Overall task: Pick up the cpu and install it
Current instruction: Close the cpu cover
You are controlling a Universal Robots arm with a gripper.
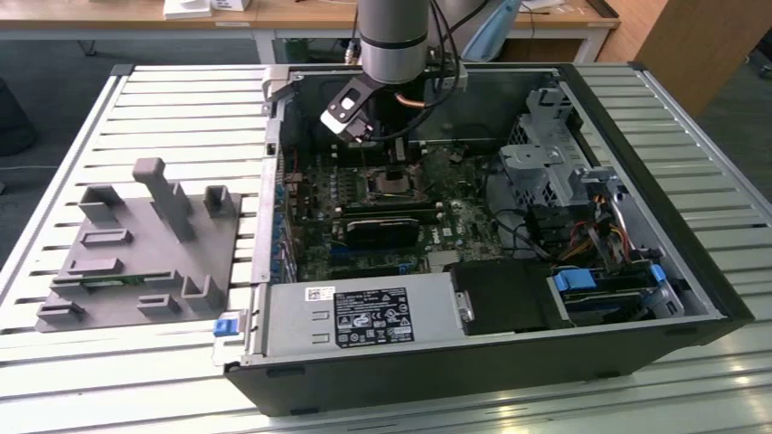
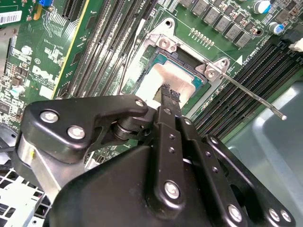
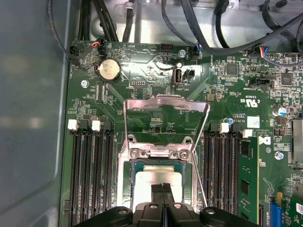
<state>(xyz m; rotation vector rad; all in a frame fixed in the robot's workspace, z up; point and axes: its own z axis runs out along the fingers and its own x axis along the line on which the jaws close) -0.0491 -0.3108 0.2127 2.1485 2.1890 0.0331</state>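
My hand point(image 3: 163, 188) is closed, its two fingers pressed flat together with nothing between them. The tips sit on or just over the silver top of the cpu point(image 3: 147, 182); I cannot tell whether they touch. The cpu lies inside the socket point(image 2: 163, 45), in the upper middle of the exterior view, within the open computer case point(image 1: 675, 298) on the slatted tabletop point(image 1: 181, 99). It looks level to me, though the fingers hide part of it.

The risk I see is pressure. If the chip sits a little off its seat, a push from the closed tips could bend the contacts beneath or tip one corner up. A sideways slip of the tips could also scratch the top or nudge the chip against the socket wall.

Room is tight. The load plate point(image 3: 165, 98) stands swung open just beside the socket, and its thin lever point(image 2: 251, 94) sticks out near the fingers. Either could snag the hand on a slanted path. Memory slots point(image 3: 90, 175) flank the socket on both sides. Straight up looks like the free way, since the arm point(image 1: 392, 36) hangs over the socket from above. The case walls and the cables point(image 3: 189, 28) ring the board further out. The grey tray point(image 1: 121, 271) stands well apart at the exterior view's left.
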